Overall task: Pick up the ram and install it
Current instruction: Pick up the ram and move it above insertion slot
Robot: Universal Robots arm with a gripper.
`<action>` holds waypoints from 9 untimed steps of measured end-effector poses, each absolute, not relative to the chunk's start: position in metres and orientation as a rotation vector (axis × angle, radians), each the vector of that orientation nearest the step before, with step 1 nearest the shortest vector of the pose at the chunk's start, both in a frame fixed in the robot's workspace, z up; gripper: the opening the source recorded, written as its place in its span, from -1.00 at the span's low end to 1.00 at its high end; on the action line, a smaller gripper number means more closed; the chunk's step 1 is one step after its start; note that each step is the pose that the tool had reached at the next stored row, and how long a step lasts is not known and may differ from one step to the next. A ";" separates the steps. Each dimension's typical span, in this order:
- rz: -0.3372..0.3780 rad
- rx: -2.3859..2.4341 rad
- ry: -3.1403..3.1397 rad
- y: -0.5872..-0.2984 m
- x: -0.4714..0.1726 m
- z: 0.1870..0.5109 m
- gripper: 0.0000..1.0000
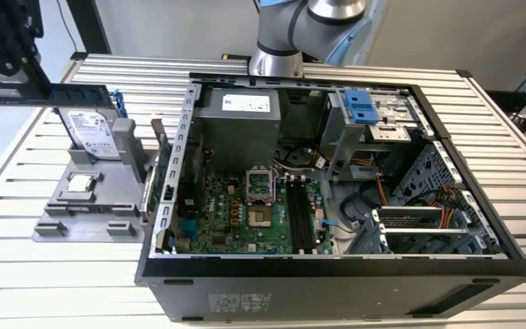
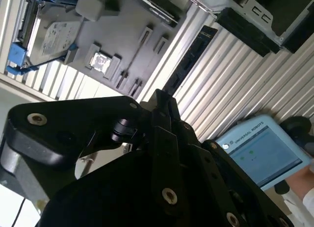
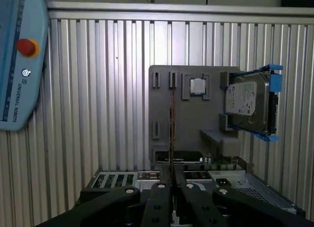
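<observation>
Clamping the ram [image 1: 71, 94] tight between its fingers, our hand [image 1: 35, 79] hangs above the worktop [image 1: 62, 274] at the exterior view's left, near the hard drive [image 1: 90, 133], well apart from the open computer case [image 1: 336, 281].

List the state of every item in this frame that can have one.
gripper: fingers shut on the ram, over the gray holder.
ram: held level in the air, not yet installed.
hard drive: standing upright in the gray holder.
processor chip: lying flat in a holder recess.
computer case: on its side, panel off, interior exposed.
memory slots: appear empty.
</observation>
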State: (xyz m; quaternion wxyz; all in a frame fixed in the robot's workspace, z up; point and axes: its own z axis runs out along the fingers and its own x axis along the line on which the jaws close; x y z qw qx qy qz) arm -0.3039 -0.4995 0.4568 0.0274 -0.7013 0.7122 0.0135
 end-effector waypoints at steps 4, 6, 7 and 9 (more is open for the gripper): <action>0.042 -2.168 2.197 -0.499 -0.285 0.455 -1.00; 0.042 -2.170 2.195 -0.499 -0.277 0.453 -1.00; 0.042 -2.170 2.195 -0.499 -0.272 0.452 -1.00; 0.041 -2.172 2.194 -0.499 -0.263 0.449 -1.00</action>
